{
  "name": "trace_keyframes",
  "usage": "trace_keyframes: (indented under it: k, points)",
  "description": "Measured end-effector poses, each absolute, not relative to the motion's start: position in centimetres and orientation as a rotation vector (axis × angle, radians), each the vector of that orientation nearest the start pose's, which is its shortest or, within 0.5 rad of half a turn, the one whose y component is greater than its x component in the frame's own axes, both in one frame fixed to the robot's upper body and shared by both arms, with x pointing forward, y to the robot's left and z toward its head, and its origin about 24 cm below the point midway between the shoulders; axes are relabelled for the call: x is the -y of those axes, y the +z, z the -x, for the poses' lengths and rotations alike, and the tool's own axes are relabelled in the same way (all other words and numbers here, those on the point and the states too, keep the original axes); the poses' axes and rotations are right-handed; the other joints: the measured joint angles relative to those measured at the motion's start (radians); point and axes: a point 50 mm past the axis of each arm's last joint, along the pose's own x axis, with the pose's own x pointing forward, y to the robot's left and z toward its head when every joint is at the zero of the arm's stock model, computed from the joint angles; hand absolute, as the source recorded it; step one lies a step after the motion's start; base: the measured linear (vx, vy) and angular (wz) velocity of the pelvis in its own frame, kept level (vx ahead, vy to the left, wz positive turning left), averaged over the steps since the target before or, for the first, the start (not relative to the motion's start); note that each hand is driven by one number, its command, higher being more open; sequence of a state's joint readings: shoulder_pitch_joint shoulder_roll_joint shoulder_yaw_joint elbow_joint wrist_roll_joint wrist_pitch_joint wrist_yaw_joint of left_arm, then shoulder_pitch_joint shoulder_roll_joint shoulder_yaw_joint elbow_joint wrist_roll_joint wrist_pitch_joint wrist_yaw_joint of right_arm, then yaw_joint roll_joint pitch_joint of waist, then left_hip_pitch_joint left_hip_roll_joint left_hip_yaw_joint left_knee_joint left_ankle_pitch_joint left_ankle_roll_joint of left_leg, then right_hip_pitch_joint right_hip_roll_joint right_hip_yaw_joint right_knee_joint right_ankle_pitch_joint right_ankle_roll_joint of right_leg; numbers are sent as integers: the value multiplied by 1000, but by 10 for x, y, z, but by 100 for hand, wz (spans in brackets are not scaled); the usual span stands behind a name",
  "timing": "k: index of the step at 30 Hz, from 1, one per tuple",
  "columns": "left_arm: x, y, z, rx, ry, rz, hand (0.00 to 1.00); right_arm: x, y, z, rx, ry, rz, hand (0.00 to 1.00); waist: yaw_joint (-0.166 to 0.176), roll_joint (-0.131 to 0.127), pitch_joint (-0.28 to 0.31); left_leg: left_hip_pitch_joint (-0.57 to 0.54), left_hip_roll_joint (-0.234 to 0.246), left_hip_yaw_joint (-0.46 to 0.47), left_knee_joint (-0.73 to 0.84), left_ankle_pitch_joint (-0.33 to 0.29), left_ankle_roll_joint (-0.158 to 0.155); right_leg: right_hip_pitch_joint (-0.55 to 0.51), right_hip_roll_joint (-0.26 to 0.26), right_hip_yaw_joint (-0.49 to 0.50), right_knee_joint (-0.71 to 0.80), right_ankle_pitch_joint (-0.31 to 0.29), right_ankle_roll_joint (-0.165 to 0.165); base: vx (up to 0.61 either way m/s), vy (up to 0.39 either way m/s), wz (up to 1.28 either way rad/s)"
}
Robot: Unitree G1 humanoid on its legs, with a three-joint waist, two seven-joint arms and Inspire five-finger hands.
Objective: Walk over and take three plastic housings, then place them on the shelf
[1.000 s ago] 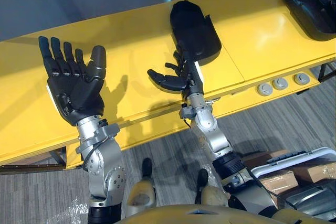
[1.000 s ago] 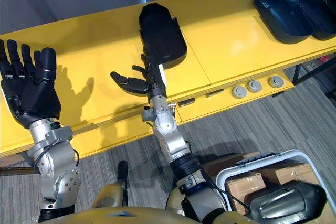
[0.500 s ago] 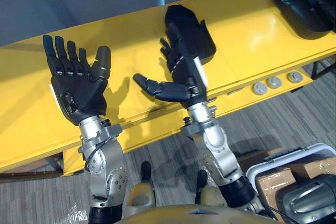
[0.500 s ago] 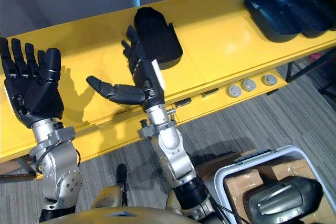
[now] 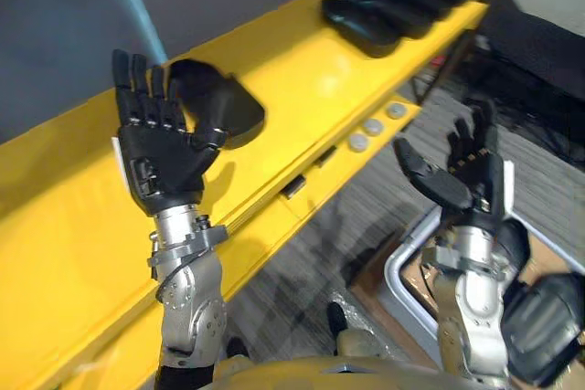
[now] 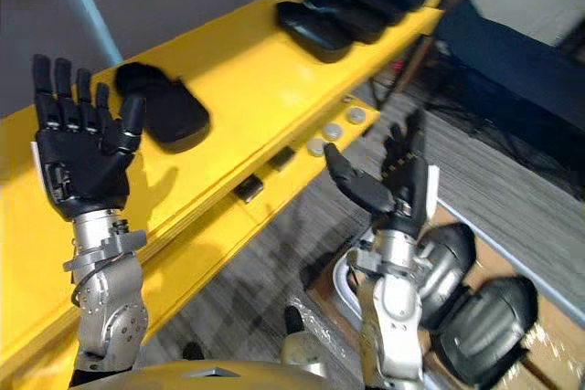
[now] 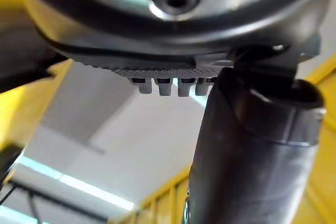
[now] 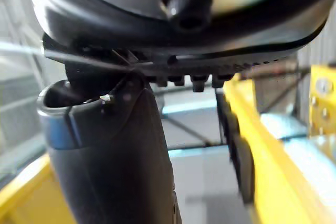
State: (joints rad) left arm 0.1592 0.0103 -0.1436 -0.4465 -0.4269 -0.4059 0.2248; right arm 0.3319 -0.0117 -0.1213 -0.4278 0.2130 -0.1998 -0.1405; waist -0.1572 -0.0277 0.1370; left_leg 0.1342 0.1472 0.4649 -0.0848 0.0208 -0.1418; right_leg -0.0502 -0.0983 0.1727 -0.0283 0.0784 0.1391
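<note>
The left robot hand [image 5: 169, 157] is raised over the yellow table [image 5: 55, 226], fingers spread, empty. The right robot hand [image 5: 471, 184] is spread and empty above the floor crate [image 5: 402, 294], which holds dark housings [image 6: 484, 317] on cardboard [image 6: 548, 353]. One black housing [image 5: 224, 107] lies on the table behind the left robot hand. A row of housings [image 5: 384, 6] lies further along.

The surface [image 6: 238, 89] runs from near left to far right. One plastic housing [image 6: 169, 114] lies on it just behind the left robot hand [image 6: 82, 166]; a row of housings [image 6: 352, 11] lies well apart at its far right end. The right robot hand [image 6: 402, 194] is over the floor [image 6: 274, 253] before the surface, with two more housings [image 6: 484, 317] low to its right, in a bin [image 5: 399, 289]
</note>
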Motion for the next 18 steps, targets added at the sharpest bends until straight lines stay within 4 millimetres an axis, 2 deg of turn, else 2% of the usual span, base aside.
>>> trace_keyframes:
  k: [2, 4, 5, 7, 8, 10, 13, 15, 18]
  points:
    - [-145, 128, -203, 561, 134, 565, 100, 220, 84, -159, 278, -426, -110, 100, -49, 16, -13, 28, 8, 67, 0, -19, -15, -10, 22, 59, -11, 4, 5, 40, -24, -84]
    - [-140, 125, -205, 536, 132, 576, 100, 225, 80, -148, 252, -464, -98, 100, -77, 24, -18, 23, 21, 99, 34, -46, -20, -34, 44, 111, -9, 10, 5, 54, -42, -79]
    - [-139, 124, -205, 532, 136, 578, 100, 225, 79, -146, 247, -469, -98, 100, -77, 24, -18, 13, 25, 94, 61, -64, -18, -44, 51, 129, -8, 13, 3, 62, -70, -94]
    - [-139, 123, -204, 522, 164, 589, 100, 224, 79, -146, 252, -465, -98, 100, -64, 35, -21, -35, 38, -55, 163, -149, -4, -75, 80, 194, -3, 28, -3, 37, -49, -105]
    - [-141, 122, -204, 511, 201, 598, 100, 221, 81, -150, 267, -432, -101, 100, -54, 54, -21, -64, 41, -195, 231, -222, -1, -89, 104, 246, -3, 37, -2, 15, 19, -105]
    - [-142, 120, -204, 497, 232, 591, 100, 215, 83, -155, 285, -383, -116, 100, -49, 74, -23, -74, 36, -301, 287, -284, 1, -94, 124, 289, 8, 39, 3, 4, 99, -88]
    - [-141, 120, -203, 500, 239, 531, 100, 202, 83, -161, 301, -316, -143, 100, -30, 74, -24, -108, 18, -312, 353, -327, 19, -108, 111, 309, 13, 45, 13, -47, 164, -25]
    - [-141, 120, -203, 498, 229, 529, 100, 189, 81, -168, 295, -266, -175, 100, -2, 74, -23, -146, 0, -322, 399, -341, 32, -121, 90, 305, 14, 48, 20, -67, 118, 11]
    - [-137, 123, -202, 516, 183, 531, 100, 181, 74, -169, 254, -263, -233, 100, 30, 83, -12, -204, 0, -363, 491, -367, 39, -143, 89, 266, 59, 37, 29, -67, 99, 34]
